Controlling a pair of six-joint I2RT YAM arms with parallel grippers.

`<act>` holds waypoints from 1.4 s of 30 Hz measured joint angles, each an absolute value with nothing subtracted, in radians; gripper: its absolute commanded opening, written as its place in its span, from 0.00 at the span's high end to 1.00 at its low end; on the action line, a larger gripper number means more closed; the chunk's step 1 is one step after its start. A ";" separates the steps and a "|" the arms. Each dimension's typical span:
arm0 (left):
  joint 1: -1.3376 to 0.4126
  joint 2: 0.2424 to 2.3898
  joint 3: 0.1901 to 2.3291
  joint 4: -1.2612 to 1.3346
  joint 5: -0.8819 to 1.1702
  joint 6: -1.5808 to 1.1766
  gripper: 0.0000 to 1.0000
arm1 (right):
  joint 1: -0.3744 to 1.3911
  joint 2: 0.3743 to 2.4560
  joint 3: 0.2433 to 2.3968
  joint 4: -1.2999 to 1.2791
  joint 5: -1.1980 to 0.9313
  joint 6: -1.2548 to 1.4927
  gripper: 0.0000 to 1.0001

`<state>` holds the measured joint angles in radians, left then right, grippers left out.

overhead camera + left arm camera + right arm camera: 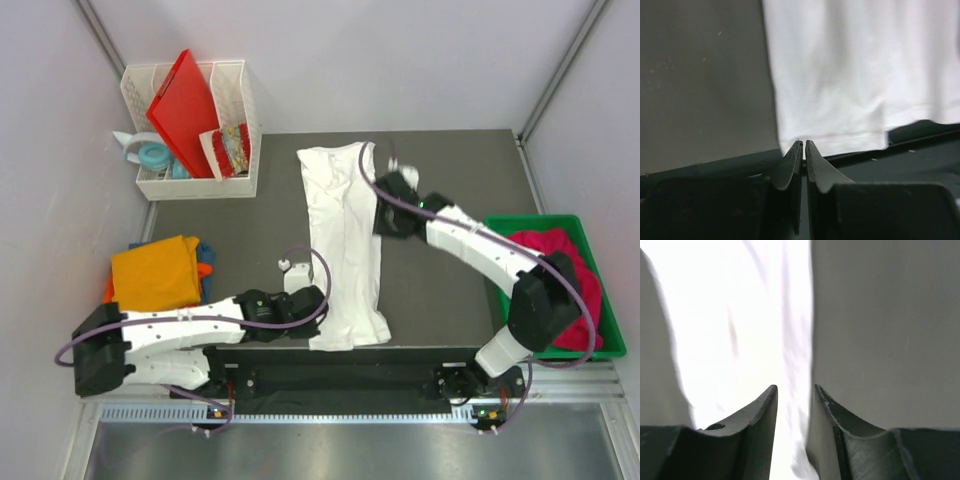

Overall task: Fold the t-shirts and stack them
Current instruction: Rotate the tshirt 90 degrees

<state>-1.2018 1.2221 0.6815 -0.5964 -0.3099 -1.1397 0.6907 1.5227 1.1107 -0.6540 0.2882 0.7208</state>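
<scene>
A white t-shirt lies folded into a long strip down the middle of the dark table. My left gripper is shut, with its tips at the hem of the white shirt near its left corner; no cloth shows between the fingers. My right gripper is open, and its fingers straddle the right edge of the white shirt. An orange t-shirt lies on a blue one at the left. A magenta-pink t-shirt sits in the green bin.
A green bin stands at the right edge of the table. A white basket at the back left holds a red board and small items. The black base rail runs along the near edge.
</scene>
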 measured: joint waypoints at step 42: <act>-1.205 1.029 0.757 -0.752 -0.473 -1.061 0.87 | 0.655 2.457 2.183 -0.467 0.451 0.144 0.33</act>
<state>-1.2049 1.0290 0.7567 -0.7521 -0.4728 -1.0607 0.6552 2.4565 2.1830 -0.4667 0.4507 0.1436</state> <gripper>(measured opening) 0.125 0.629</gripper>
